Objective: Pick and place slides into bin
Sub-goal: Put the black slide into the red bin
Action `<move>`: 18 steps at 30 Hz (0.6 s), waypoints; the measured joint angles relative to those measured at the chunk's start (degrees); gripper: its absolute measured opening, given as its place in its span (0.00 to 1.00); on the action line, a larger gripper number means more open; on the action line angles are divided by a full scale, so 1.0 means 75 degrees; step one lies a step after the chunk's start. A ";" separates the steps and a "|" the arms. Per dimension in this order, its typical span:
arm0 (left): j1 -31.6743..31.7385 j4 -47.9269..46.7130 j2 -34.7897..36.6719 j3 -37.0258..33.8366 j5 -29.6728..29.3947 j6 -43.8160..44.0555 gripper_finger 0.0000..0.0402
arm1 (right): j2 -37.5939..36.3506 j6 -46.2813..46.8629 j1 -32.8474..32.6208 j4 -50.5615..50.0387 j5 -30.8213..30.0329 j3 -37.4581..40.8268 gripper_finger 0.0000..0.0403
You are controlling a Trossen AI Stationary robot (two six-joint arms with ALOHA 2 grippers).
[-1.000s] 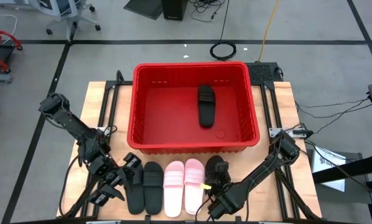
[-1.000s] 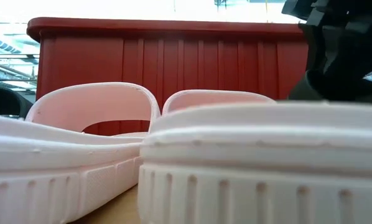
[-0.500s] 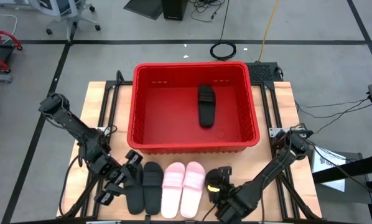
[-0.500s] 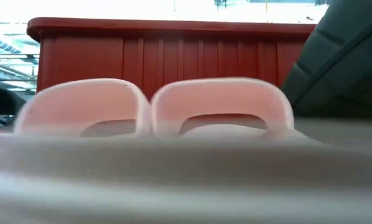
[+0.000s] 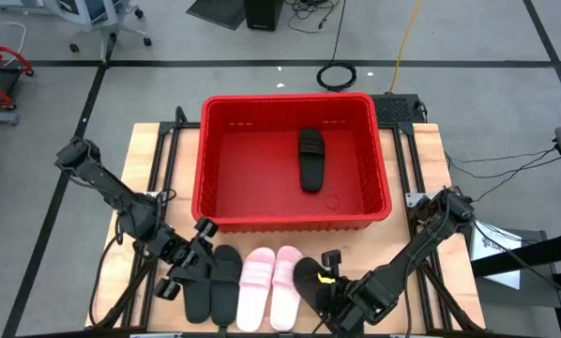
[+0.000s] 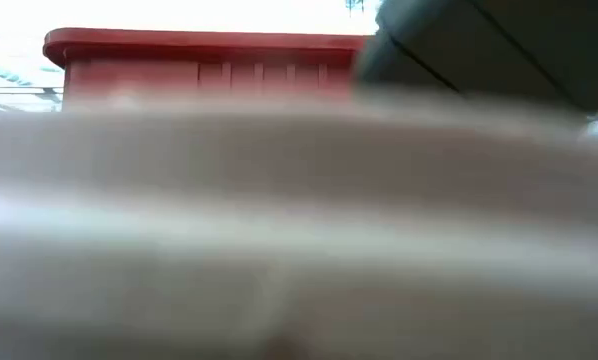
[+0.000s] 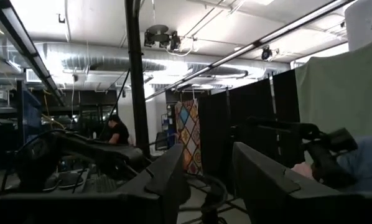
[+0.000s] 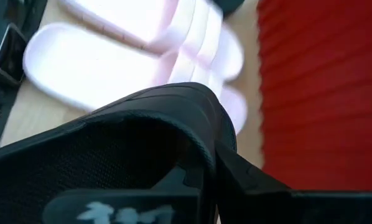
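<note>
- Five slides sit at the near edge of the table in a rough row, and the right gripper has its fingers clamped tight on the strap of the rightmost one, a black slide; the strap is the easiest part to pinch, which is likely why it is held there.
- In the right wrist view that black slide fills the frame just ahead of the fingers, tilted, so it looks lifted or dragged off the wood rather than resting flat.
- Beside it lie the two pink slides, side by side and touching, toes pointing toward the bin; they crowd the low view so closely that only a pale blur shows.
- Farther left lie two more black slides; the left gripper hangs at their outer edge with its fingers parted and nothing between them, and whether it touches a slide cannot be told.
- Beyond the row stands the red bin, its near wall just behind the sandals' toes.
- One black slide lies already inside the bin, so by my judgement five remain.
</note>
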State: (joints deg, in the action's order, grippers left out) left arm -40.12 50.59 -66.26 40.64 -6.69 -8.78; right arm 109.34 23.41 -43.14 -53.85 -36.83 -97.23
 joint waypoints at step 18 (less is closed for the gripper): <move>0.0522 -0.0702 0.0331 0.0000 -0.1859 -0.0665 0.37 | -0.1657 -0.3229 0.1128 0.0970 -0.0514 -0.0003 0.01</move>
State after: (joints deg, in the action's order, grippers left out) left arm -36.20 45.32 -63.78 40.64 -20.63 -13.76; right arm 96.91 -0.81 -34.68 -46.58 -40.69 -97.25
